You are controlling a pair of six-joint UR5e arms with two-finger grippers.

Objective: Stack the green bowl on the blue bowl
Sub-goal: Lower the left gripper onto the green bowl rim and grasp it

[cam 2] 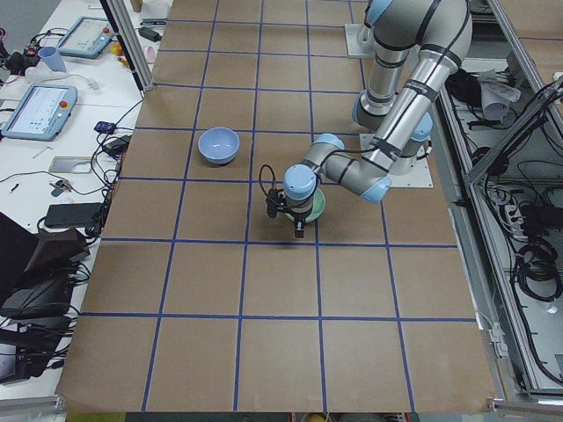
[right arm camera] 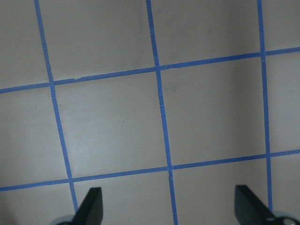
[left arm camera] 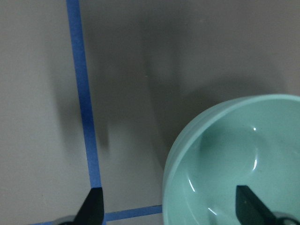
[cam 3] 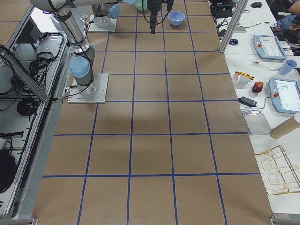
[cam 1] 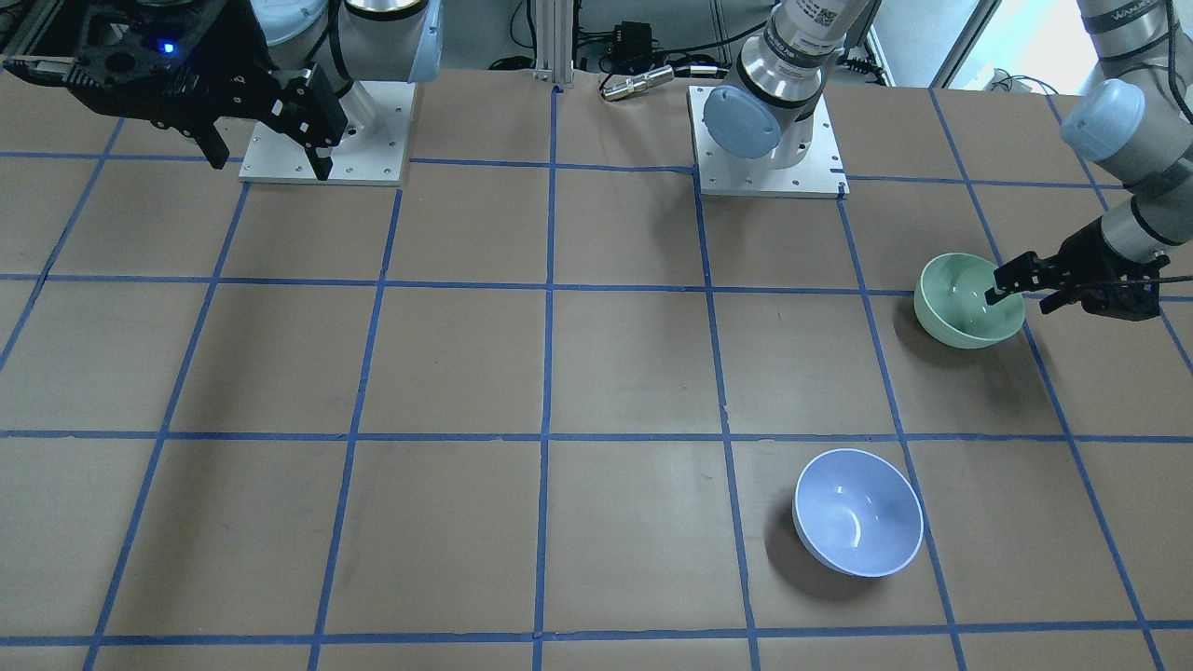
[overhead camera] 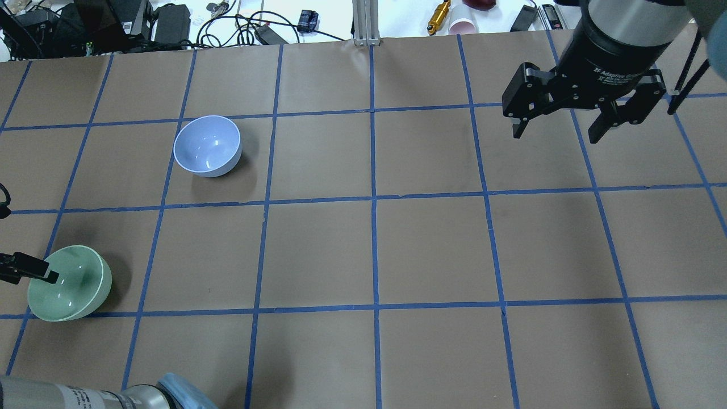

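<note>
Overhead exterior crops left fingers (overhead camera: 33,271) at green bowl (overhead camera: 74,287).

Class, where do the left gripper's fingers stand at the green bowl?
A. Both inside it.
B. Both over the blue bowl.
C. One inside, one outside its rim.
C: the left gripper straddles the rim of the green bowl, a finger on each side.
</note>
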